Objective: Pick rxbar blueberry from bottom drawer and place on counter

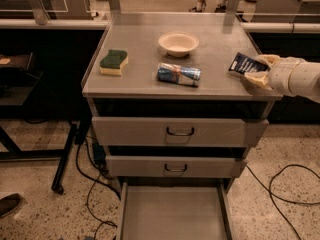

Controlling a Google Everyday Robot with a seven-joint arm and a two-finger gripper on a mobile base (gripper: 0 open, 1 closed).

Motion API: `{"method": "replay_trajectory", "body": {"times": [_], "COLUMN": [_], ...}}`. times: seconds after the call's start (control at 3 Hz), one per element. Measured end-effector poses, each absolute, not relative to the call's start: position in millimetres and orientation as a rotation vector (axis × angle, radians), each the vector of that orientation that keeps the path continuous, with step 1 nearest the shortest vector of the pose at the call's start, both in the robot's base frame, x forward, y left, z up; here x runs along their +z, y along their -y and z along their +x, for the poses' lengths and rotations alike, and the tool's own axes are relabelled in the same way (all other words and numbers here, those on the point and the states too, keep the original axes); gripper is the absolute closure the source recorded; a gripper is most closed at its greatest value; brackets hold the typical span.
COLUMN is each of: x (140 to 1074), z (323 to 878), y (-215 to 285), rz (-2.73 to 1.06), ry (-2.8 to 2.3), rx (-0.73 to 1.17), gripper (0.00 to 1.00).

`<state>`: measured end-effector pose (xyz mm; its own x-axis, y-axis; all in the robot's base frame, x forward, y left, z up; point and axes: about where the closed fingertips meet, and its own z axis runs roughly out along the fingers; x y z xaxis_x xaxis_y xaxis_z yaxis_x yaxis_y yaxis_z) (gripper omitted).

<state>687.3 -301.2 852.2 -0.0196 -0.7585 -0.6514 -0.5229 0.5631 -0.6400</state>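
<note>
Gripper (258,70) pinches the small flat navy-blue wrapped bar (243,64) at my grey metal desk (145,49) (right edge).

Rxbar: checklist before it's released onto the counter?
1. Grip: ok. The gripper has its jaws shut on the rxbar.
2. Gripper above the counter: ok, at its right edge.
3. Rxbar resting on the counter: cannot tell. It looks tilted in the jaws.
4. Room around the drop spot: ok. The can, bowl and sponge all lie apart to the left.
5. Rxbar out of the bottom drawer: ok. The drawer stands open.
</note>
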Motion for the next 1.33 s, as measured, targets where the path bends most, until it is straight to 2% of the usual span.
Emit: {"method": "replay_trajectory", "body": {"times": [0.67, 1.0, 1.33], "x": [835.0, 833.3, 833.3], "z": [672.5, 670.9, 670.9], "y": [278.6, 275.8, 275.8], "rz": [-1.135, -1.144, -1.144], "ry": [-1.695, -1.696, -1.696], "rx": [-0.055, -0.041, -0.041], "gripper": [1.0, 0.83, 0.6]}}
